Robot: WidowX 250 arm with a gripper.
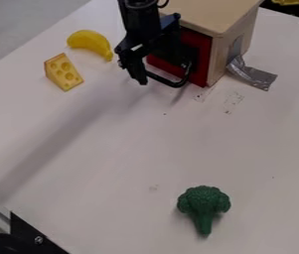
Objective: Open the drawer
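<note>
So in the camera view the black arm [138, 17] comes in over the far edge, a bit left of the middle, and hangs down pretty steeply. Its wrist is right by the far-left part of a light wooden box [214, 12], and the gripper [164, 74] points down toward the tabletop, tilted a little, in front of the box's red face. The fingers look spread apart, one well to the left of the other, and they're right around the handle area. Can't tell from this angle if either one is actually touching the handle.

The drawer [198, 59] is the red-fronted bit low in the box, far side of the table [112, 158], just right of middle. It looks pretty much in line with the box front. Its black curved handle [172, 83] sticks out toward the near side, low down by the gripper. Part of the red front is hidden behind the gripper.

As for the rest, a yellow banana [91, 41] lies far left, with a toy cheese wedge [63, 72] just nearer and to its left. A strip of silver tape [255, 76] hangs off the right side of the box onto the table. Green toy broccoli [204, 203] sits near and right of middle, stem toward the near edge.
</note>
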